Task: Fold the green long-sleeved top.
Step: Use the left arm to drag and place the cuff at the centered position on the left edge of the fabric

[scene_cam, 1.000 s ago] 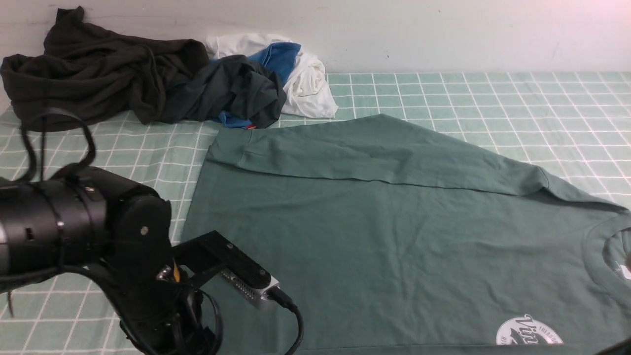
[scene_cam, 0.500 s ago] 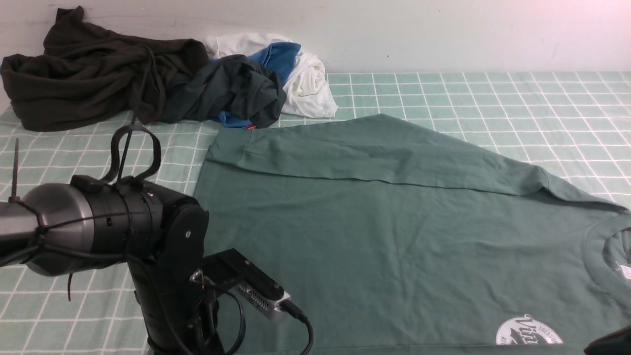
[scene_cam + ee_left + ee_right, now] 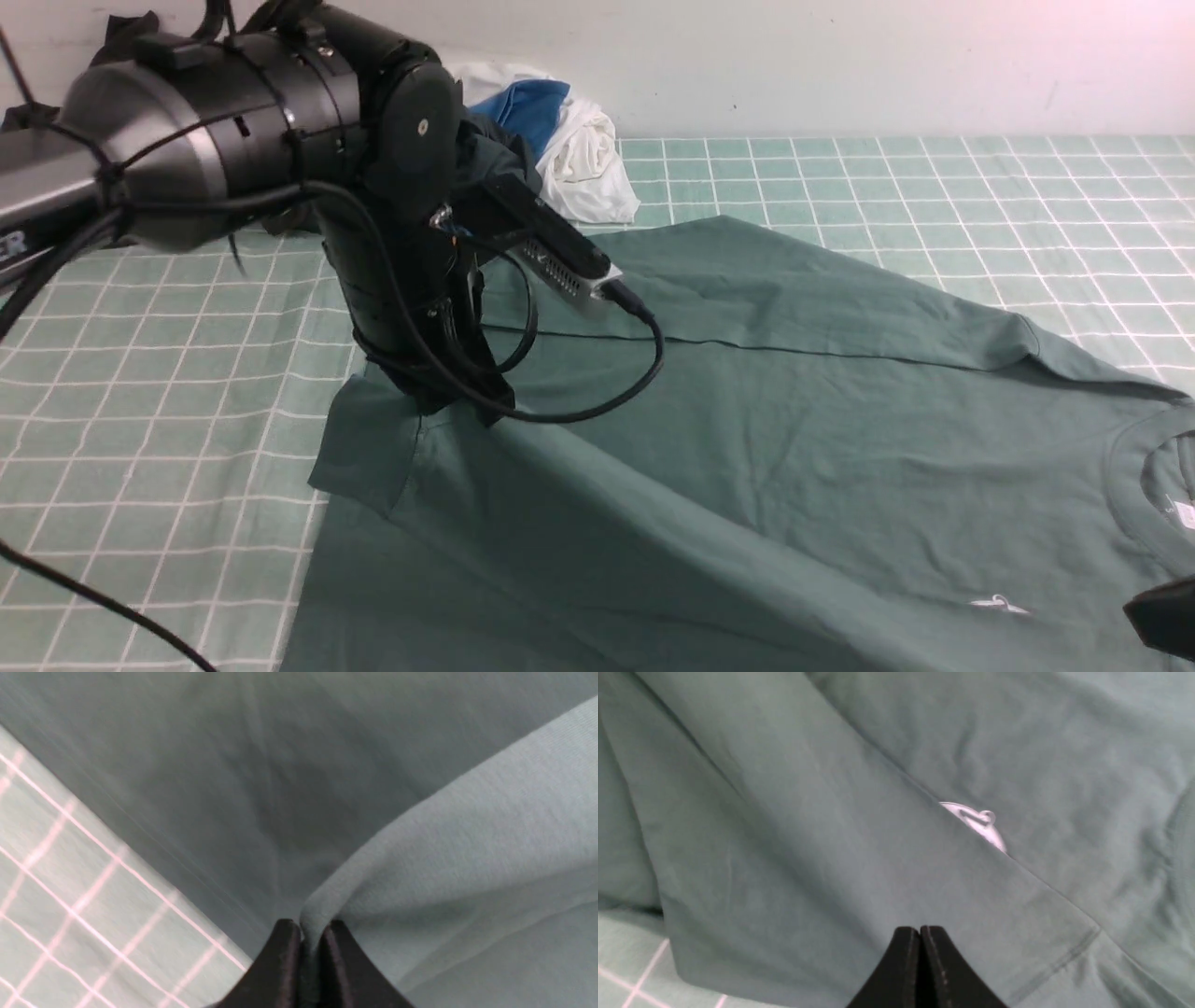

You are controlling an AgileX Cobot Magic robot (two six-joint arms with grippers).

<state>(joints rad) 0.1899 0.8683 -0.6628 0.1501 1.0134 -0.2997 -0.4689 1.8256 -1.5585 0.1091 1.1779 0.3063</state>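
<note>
The green long-sleeved top (image 3: 794,439) lies spread over the checked table, its ribbed neck (image 3: 1134,467) at the right. My left gripper (image 3: 448,403) is shut on a pinch of the top's near left edge and holds it up off the table. In the left wrist view the two black fingers (image 3: 286,952) squeeze a fold of green cloth (image 3: 467,835). The lifted layer drapes over the white logo (image 3: 997,605), leaving only a sliver (image 3: 976,821). My right gripper (image 3: 920,929) is shut with nothing between its fingers, well above the green cloth (image 3: 808,835).
At the back left, a white and blue bundle (image 3: 569,140) and dark garments lie against the wall, mostly hidden by my left arm (image 3: 233,121). Its cable (image 3: 597,392) hangs over the top. Green checked cloth (image 3: 934,187) covers the table.
My left gripper shut on the top's near left edge, then rose and moved toward the far side with it. The lifted cloth now covers most of the logo.
</note>
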